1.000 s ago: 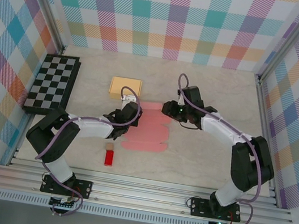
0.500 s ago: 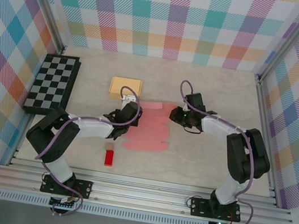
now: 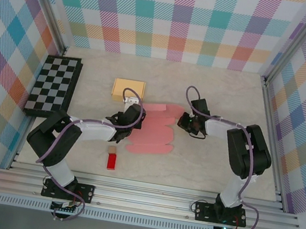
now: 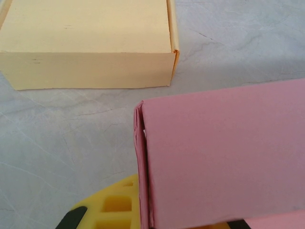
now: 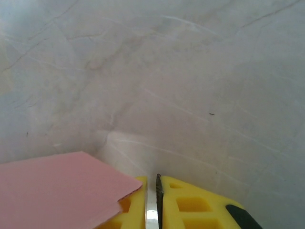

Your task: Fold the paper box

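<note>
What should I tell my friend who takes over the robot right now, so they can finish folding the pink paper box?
Left tool: shut on the left edge of the pink paper box, where the paper looks doubled over.
Right tool: almost shut at the box's right edge. A pink corner overlaps it, but nothing is visibly clamped.
Where: the pink box lies mostly flat in the middle of the table. A closed yellow box sits just behind it.
Done: a first fold at the left edge and the back panel folded up, it seems.
Left: get a proper grip on the right, raise the remaining flaps and close the box.
</note>
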`<action>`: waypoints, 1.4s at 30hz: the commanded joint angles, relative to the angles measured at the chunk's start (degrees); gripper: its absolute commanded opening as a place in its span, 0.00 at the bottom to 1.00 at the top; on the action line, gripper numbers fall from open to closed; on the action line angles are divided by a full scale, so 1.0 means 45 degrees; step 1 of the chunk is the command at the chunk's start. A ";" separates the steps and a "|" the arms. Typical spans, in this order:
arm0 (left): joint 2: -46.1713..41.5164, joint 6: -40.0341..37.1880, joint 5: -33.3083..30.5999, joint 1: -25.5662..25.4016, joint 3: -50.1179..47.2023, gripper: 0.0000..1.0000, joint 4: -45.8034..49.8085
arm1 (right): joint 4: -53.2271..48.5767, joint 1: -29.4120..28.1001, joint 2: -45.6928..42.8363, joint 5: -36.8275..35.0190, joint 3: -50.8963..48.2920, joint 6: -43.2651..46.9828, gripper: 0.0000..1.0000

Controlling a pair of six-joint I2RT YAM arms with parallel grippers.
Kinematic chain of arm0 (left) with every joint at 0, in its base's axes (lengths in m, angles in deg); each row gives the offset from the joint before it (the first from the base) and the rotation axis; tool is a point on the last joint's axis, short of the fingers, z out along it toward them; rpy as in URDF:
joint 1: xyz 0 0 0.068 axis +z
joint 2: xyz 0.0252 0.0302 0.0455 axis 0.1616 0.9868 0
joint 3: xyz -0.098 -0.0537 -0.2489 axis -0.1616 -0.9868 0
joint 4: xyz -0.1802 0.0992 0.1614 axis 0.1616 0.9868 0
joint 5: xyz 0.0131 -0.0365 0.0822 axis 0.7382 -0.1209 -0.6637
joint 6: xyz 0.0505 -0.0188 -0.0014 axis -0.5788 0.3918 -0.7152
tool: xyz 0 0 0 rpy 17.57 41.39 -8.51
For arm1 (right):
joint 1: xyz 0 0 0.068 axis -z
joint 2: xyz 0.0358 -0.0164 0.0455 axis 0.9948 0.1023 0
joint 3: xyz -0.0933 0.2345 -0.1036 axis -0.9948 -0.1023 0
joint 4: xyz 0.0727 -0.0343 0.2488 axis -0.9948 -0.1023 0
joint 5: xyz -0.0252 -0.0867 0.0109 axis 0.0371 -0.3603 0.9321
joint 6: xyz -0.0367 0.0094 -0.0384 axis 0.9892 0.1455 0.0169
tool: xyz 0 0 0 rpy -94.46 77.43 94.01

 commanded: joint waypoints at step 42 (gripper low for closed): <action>0.0675 0.0536 0.1588 -0.0368 0.0559 0.00 0.0713 | 0.0651 -0.2090 0.2385 0.1257 0.2546 -0.1031 0.13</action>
